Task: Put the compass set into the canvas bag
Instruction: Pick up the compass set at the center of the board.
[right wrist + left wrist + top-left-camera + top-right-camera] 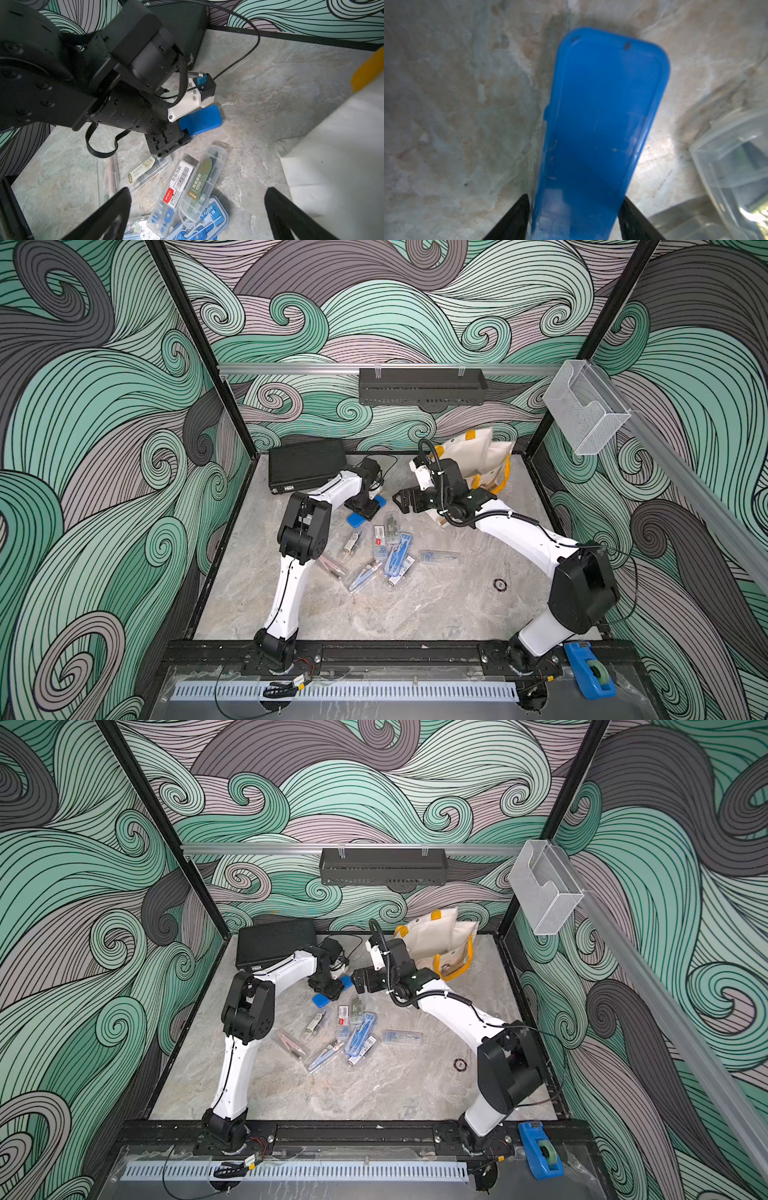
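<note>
Right now the blue compass case (602, 124) lies flat on the table (415, 614), far of centre, at the far end of a pile of clear compass cases (390, 551). The left gripper (576, 197) straddles it part-open, fingers (517, 218) tight to both long edges; cannot tell if it actually clamps. The canvas bag (478, 456) stands in the far right corner, and the right gripper (198, 189) hangs between case and bag, jaws spread wide and empty; black briefcase (305, 464) far left.
</note>
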Motion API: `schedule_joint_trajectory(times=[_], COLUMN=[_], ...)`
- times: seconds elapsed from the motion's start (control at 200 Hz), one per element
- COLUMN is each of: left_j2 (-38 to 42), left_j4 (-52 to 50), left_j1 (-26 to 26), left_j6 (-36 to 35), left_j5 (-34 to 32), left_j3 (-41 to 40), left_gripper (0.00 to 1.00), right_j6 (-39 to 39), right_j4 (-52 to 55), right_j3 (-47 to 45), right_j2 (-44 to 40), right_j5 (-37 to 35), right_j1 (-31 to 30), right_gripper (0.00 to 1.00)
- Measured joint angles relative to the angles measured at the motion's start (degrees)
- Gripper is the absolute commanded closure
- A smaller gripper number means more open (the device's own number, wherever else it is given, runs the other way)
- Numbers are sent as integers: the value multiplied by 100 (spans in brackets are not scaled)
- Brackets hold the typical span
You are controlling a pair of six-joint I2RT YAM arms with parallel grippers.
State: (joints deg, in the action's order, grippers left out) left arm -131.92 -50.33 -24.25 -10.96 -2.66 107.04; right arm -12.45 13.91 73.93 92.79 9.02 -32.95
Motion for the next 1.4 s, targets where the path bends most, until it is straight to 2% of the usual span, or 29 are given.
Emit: schedule_joint_trajectory(times=[0.09,0.27,0.481,0.831,1.402], left_j2=[-28,-48,20,422,957], left_j4=[-46,-63,90,780,1427], left_j1=[-4,-28,-28,-28,-26], left_j6=[-4,-13,7,138,286], left_j5=[-22,-50,-55,-48,179], left_j3=[46,81,-55,-782,-1379], left_gripper=[41,43,43,43,45], right_j6=[-2,-15,-22,-37,-372], right_j4=[-50,-118,-125,-2,136], right_j3=[-20,-70,-92,-68,61], right_j2=[-57,-74,-74,48,662], right_j5=[-4,-9,-11,-57,415], right_j1=[0,0,0,2,76], right_gripper=[0,0,0,0,0])
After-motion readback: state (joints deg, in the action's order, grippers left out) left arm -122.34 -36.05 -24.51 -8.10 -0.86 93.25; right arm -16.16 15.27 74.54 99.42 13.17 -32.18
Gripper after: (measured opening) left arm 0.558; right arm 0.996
